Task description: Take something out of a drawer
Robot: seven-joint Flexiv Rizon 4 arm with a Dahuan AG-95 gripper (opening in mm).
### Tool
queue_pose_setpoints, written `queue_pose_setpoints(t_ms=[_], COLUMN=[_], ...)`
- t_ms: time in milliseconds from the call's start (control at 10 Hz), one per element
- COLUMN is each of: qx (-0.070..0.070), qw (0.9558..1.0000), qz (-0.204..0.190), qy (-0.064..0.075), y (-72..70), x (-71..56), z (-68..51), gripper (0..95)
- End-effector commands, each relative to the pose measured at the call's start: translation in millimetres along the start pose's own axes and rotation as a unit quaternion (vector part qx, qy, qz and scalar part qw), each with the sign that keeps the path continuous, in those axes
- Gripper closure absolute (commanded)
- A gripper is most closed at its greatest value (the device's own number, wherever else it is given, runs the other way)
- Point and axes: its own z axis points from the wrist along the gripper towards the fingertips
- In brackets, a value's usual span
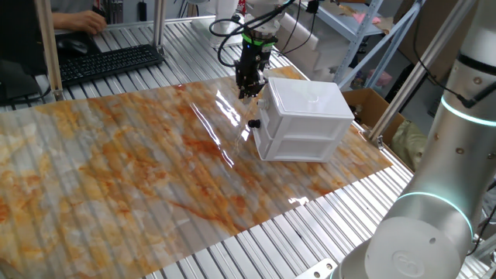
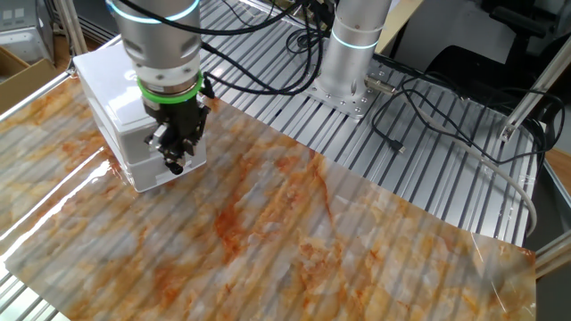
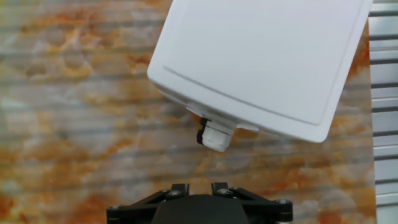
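Observation:
The small white two-drawer cabinet (image 1: 306,101) stands on the marbled mat. Its top drawer (image 1: 302,122) looks pushed in, and its contents are hidden. A white knob and a black knob stick out of the cabinet front in the hand view; the black one also shows in one fixed view (image 1: 253,122). My gripper (image 1: 248,91) hangs just above and in front of the cabinet's front top edge, over the knobs, touching nothing. Its fingers look closed together and empty. In the other fixed view my gripper (image 2: 176,162) covers part of the drawer front (image 2: 143,135).
The orange-and-grey marbled mat (image 1: 139,170) covers a slatted metal table (image 1: 256,248). My own arm's base (image 2: 348,53) with cables stands behind the mat. A keyboard (image 1: 108,62) and a person's arm lie at the far left; a cardboard box (image 1: 372,105) sits behind the cabinet.

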Motion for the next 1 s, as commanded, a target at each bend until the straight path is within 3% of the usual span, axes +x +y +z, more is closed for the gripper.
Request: queue_pose_setpoints(t_ms=[100,200,300,1000], qx=[0.0,-0.001,-0.003,-0.006], qw=[0.9993,0.9991,0.9978,0.9923], qz=[0.037,0.042,0.066,0.124], qy=[-0.001,-0.002,-0.003,-0.003], y=[0.6,0.6,1.6,1.4], x=[-5.6,-6.6,-9.6,-28.1], z=[0.6,0.8,1.5,6.8], gripper=[76.0,76.0,57.0,57.0])
